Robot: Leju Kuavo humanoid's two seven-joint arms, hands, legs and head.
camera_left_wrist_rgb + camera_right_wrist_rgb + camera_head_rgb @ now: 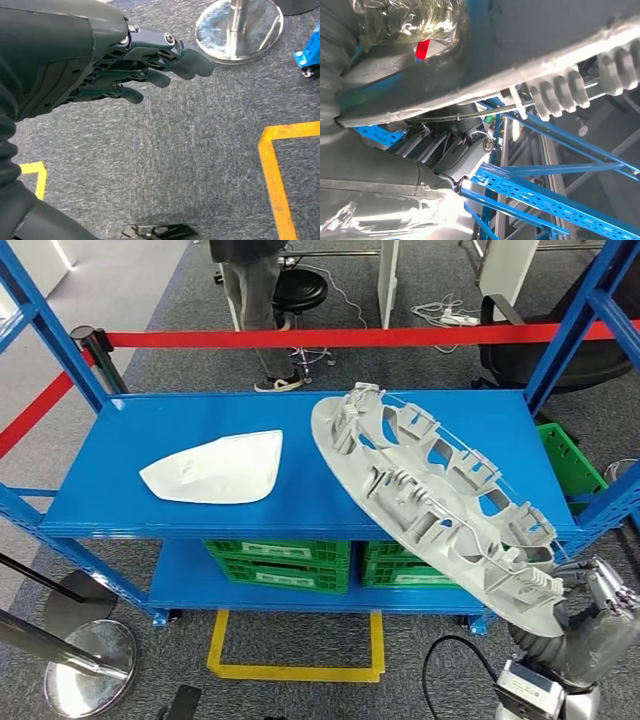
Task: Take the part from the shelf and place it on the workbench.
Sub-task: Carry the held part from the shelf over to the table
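Part (pixel 438 500): a long grey ribbed moulding, held up in the air above the blue shelf (pixel 98 490) toward its right side, with its near end overhanging the front edge
Long axis: set on a diagonal, from the far middle of the shelf down to the near right corner, so the overhanging end points at the right arm
Right hand (pixel 604 590): at the overhanging end, at the part's lower edge; in the right wrist view the fingers (pixel 433 142) are seen tucked under the part, so the part is judged to be gripped there
Left hand (pixel 151 65): hanging over the carpet, fingers held out straight and close together, nothing held
Nearer arm: the right, already on the part; the left is well apart from it
Other item: a white panel (pixel 215 470) on the shelf's left half, apart from the part
Coming move: the part is probably to be carried away from the shelf, still held in the right hand
Counter: not seen
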